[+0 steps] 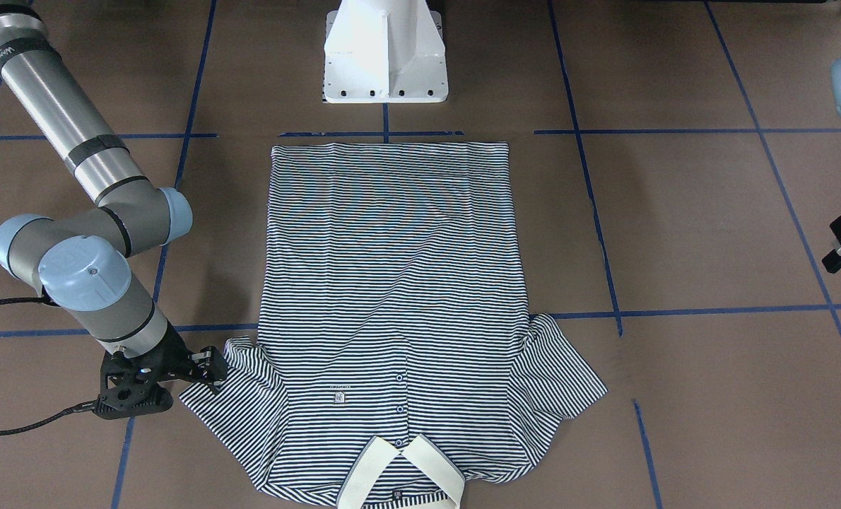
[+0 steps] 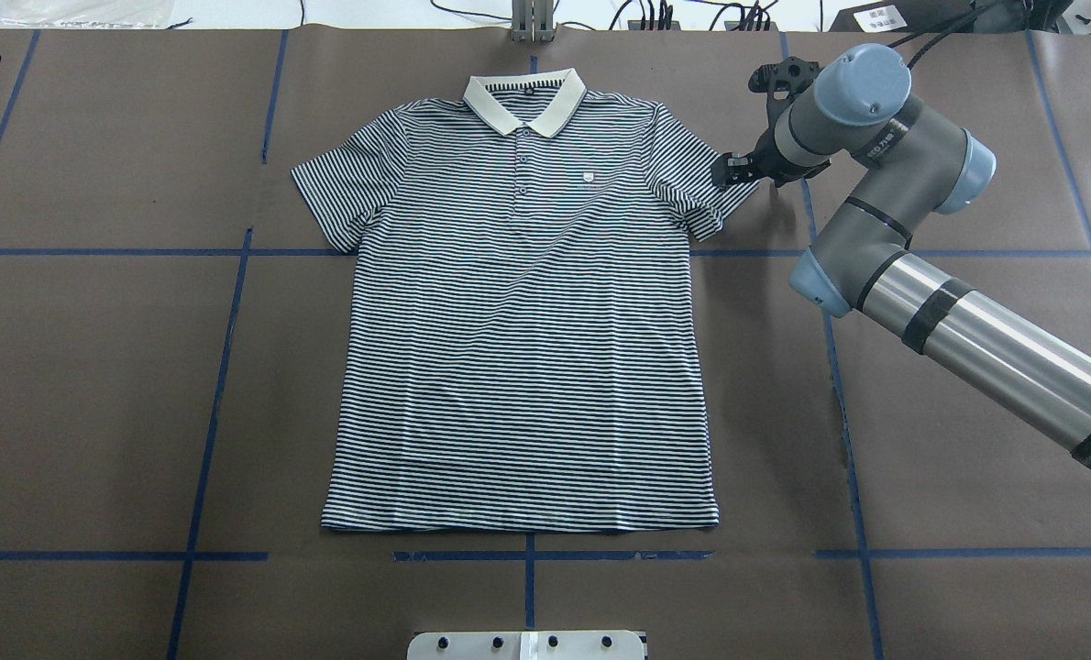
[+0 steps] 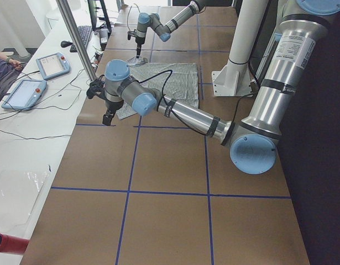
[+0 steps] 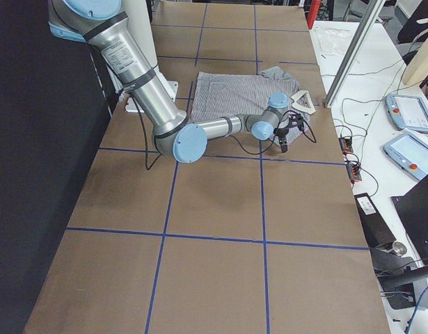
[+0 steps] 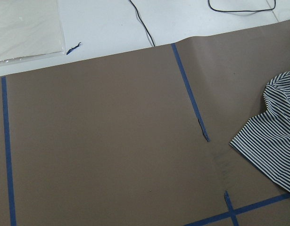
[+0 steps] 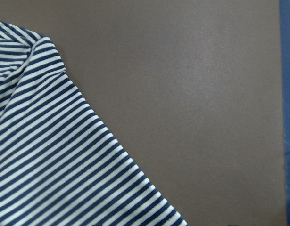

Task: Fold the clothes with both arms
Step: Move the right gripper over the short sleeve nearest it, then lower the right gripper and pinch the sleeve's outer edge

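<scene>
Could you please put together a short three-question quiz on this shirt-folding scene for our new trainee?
1. True or false: the striped polo shirt is already folded in half.
2. The right gripper is at the edge of which part of the shirt? A. collar B. sleeve C. buttons
3. Fill in: the shirt's ____ lies nearest the white pedestal base.
Key: 1 false, it lies spread flat; 2 B; 3 hem.
</scene>
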Controlling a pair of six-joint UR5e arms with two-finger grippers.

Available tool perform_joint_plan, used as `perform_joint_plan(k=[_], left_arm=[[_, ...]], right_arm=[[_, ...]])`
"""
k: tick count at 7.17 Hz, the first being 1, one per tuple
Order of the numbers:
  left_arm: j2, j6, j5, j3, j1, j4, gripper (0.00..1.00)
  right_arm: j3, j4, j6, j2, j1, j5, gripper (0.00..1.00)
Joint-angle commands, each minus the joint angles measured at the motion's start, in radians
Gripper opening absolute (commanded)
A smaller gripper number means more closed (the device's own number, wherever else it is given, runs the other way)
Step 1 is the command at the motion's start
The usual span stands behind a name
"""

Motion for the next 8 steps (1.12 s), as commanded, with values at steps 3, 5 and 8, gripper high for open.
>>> perform_joint_plan(k=[3, 5, 8], left_arm=[[-0.007, -0.001, 0.0, 0.005, 0.0, 0.001, 1.0], [-0.007, 0.002, 0.0, 0.01, 0.0, 0.0, 1.0], [-0.009, 0.001, 0.0, 0.01, 0.0, 0.0, 1.0]], right_arm=[[-0.001, -0.001, -0.029, 0.004, 0.007, 0.003, 0.0], [0.009, 0.0, -0.021, 0.009, 0.007, 0.006, 0.0], [0.09, -0.007, -0.02, 0.031, 0.014, 0.064, 0.0]])
